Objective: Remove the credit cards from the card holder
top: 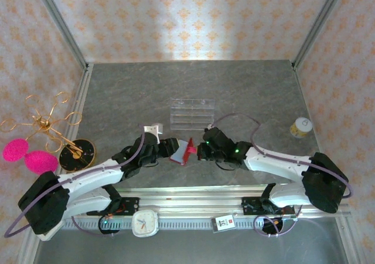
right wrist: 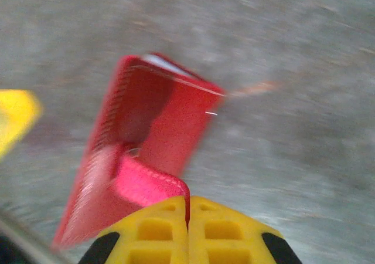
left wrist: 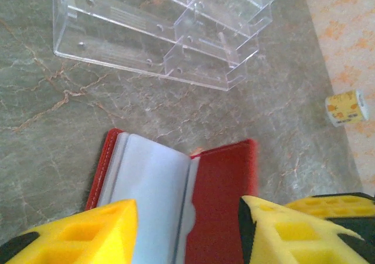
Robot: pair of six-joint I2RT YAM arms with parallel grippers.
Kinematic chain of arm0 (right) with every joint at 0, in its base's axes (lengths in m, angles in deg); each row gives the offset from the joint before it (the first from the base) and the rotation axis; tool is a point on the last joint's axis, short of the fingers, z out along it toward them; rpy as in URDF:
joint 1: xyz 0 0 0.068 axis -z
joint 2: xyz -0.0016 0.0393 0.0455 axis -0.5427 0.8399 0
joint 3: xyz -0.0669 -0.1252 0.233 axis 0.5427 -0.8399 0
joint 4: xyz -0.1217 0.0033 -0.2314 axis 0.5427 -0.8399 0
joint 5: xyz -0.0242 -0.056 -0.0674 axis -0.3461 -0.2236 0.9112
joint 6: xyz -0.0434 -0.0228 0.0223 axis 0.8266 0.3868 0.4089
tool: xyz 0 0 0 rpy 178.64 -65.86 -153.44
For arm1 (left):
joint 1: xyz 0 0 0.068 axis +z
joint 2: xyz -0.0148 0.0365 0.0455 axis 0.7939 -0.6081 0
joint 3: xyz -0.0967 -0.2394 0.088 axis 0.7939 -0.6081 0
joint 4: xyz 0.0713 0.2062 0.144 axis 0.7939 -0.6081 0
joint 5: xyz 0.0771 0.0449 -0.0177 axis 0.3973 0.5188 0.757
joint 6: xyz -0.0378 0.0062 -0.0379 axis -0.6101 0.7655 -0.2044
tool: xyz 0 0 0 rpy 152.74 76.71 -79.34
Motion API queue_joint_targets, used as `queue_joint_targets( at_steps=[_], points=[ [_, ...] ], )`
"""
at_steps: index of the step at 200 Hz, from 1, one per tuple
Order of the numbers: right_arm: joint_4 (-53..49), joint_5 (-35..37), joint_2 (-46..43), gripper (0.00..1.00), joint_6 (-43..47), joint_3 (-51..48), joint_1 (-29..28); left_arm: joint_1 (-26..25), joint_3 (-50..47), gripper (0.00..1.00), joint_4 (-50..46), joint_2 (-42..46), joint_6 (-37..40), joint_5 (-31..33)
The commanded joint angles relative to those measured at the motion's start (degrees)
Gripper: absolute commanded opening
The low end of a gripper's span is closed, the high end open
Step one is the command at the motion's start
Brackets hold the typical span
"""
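Right gripper (right wrist: 188, 199) pinches the card holder (right wrist: 170, 129), low in frame. I must hold steady; left gripper (left wrist: 187, 202), fingers apart, should slide in gently.

Red card holder (top: 187, 149) between left tool (top: 169, 149) and right tool (top: 198, 152), mid tabletop (top: 117, 94). Clear rack (top: 192, 112) just behind. Yellow cup (top: 301, 127) off at right.
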Motion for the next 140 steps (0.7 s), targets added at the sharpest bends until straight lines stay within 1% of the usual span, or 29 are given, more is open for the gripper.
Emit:
queue_joint_targets(
  at_steps=[1,31,58,61,79,93,103,120,139,140],
  points=[
    [-5.2,6.0,-1.3,0.00,-1.6,-3.5,1.7,0.6,-0.9,0.45,3.9,-2.4,0.0,-2.3],
    [-7.3,11.0,1.8,0.00,-3.2,-5.1,2.3,0.1,-0.7,0.39,7.9,-6.2,-0.5,-4.4],
    [-7.2,13.8,4.9,0.00,-3.5,-4.6,2.4,-2.3,1.5,0.34,11.3,-11.4,-0.2,-6.3],
    [-7.1,14.3,5.4,0.03,-3.4,-4.5,2.4,-2.7,1.9,0.33,11.5,-12.1,-0.1,-6.5],
    [-7.7,16.2,6.6,0.24,-2.7,-3.3,2.6,-3.9,3.8,0.29,12.2,-16.1,-0.1,-7.7],
    [-8.0,17.0,5.3,0.34,-1.8,-3.0,2.7,-4.2,4.3,0.25,12.6,-18.5,-0.3,-8.3],
    [-7.9,16.9,3.5,0.41,-1.2,-3.2,2.7,-4.2,4.2,0.25,13.1,-19.6,-0.6,-8.5],
    [-9.5,17.2,-0.5,0.46,-1.1,-3.1,2.7,-4.3,3.8,0.25,14.3,-20.6,-1.1,-8.8],
    [-11.9,17.4,-4.9,0.48,-1.0,-2.2,2.7,-4.3,3.6,0.26,14.5,-20.6,-1.5,-8.7],
    [-12.1,17.5,-6.4,0.48,-1.0,-2.0,2.7,-4.3,3.5,0.26,14.6,-20.6,-1.5,-8.7]
  ],
)
